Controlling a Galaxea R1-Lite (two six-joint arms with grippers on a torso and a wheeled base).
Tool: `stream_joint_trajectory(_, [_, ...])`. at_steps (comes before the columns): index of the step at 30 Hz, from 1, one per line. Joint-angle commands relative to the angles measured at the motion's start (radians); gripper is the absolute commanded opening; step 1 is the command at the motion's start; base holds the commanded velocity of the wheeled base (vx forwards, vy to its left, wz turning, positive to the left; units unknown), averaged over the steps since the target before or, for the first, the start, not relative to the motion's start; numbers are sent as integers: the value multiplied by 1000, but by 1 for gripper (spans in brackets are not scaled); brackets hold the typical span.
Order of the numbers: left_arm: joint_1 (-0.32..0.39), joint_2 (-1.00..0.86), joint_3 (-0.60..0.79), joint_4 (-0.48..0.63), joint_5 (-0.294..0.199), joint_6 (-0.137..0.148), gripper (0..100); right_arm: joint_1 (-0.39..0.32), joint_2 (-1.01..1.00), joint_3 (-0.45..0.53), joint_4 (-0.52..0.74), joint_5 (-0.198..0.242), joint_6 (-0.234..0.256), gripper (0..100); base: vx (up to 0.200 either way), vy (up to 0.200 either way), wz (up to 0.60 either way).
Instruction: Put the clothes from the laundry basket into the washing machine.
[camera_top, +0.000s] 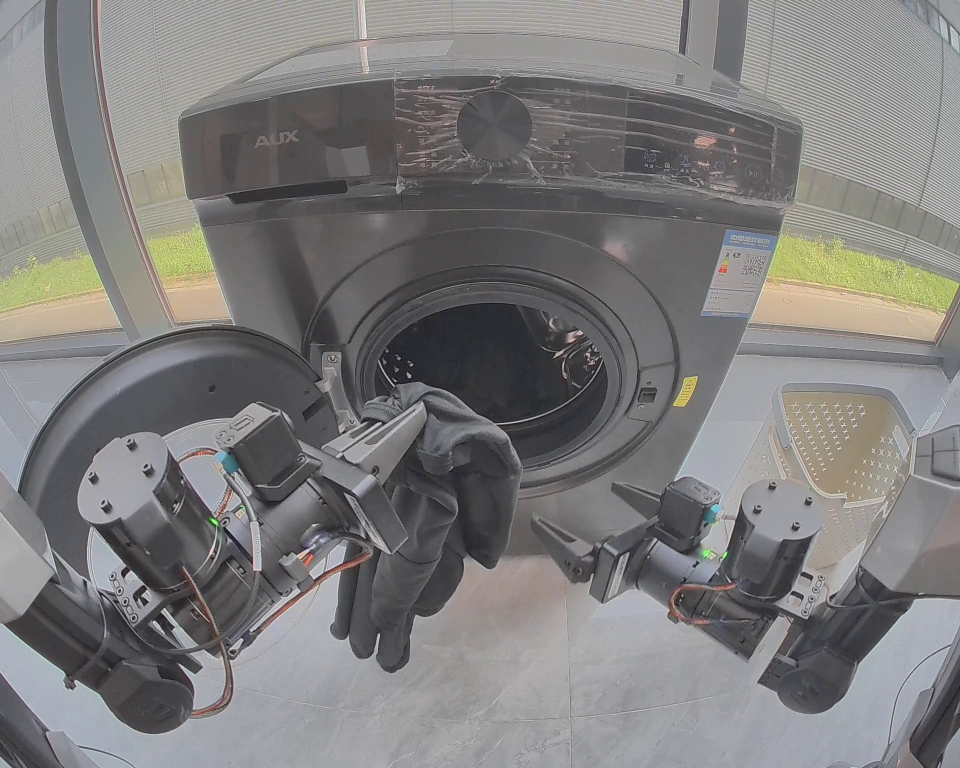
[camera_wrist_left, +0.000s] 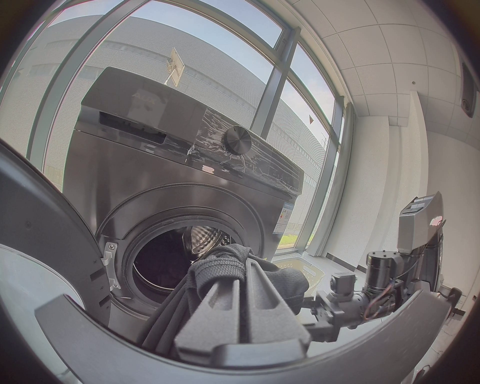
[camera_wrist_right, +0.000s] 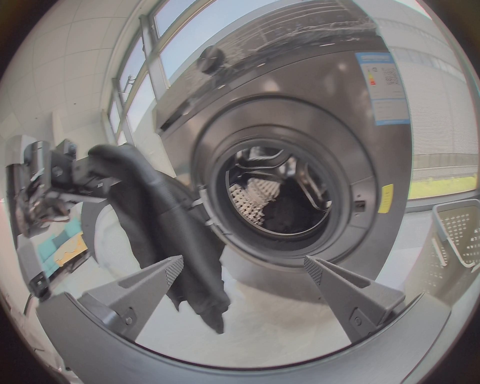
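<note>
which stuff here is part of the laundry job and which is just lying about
Job: black garment, left end effector gripping it, open right end effector, washing machine, laundry basket.
Just about: energy label, yellow sticker, window frame.

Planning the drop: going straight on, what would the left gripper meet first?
Likely the open drum mouth of the dark grey washing machine; the left gripper, shut on the black garment, points there.
</note>
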Motion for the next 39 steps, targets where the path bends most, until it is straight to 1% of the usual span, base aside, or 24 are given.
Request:
stream_joint_trajectory(1, [0, 12, -1, -1, 0, 0, 0, 51, -10, 48, -29, 47, -1, 100, 0, 0, 0])
stream_joint_trajectory(3, [0, 12, 4, -1, 0, 1, 0, 60, -9, 38, -39, 55, -2, 100, 0, 0, 0])
stream_joint_trajectory(12, [-2, 12, 10, -1, -4, 1, 0, 66, -1, -61, -33, 55, -10, 100, 0, 0, 0])
stream_joint_trajectory(14, [-2, 12, 10, -1, -4, 1, 0, 65, -1, -68, -27, 55, -13, 100, 0, 0, 0])
stream_joint_trajectory(17, [-6, 12, 10, -1, -4, 1, 0, 66, 21, -79, -26, 55, -19, 100, 0, 0, 0])
stream_joint_trajectory(24, [-11, 11, 19, -2, -11, 1, 0, 68, 83, -173, -32, 55, -25, 100, 0, 0, 0])
stream_joint_trajectory(27, [-11, 11, 21, -2, -11, 1, 0, 72, 97, -188, -36, 53, -28, 100, 0, 0, 0])
stream_joint_trajectory(28, [-11, 11, 24, -2, -11, 1, 0, 80, 102, -189, -38, 52, -36, 0, 0, 0, 0])
stream_joint_trajectory(35, [-11, 11, 27, -2, -14, 0, 0, 103, 91, -186, -39, 49, -34, 0, 0, 0, 0])
stream_joint_trajectory(39, [-6, 14, 28, -2, -12, 0, 0, 105, 67, -179, -38, 44, -33, 0, 0, 0, 0])
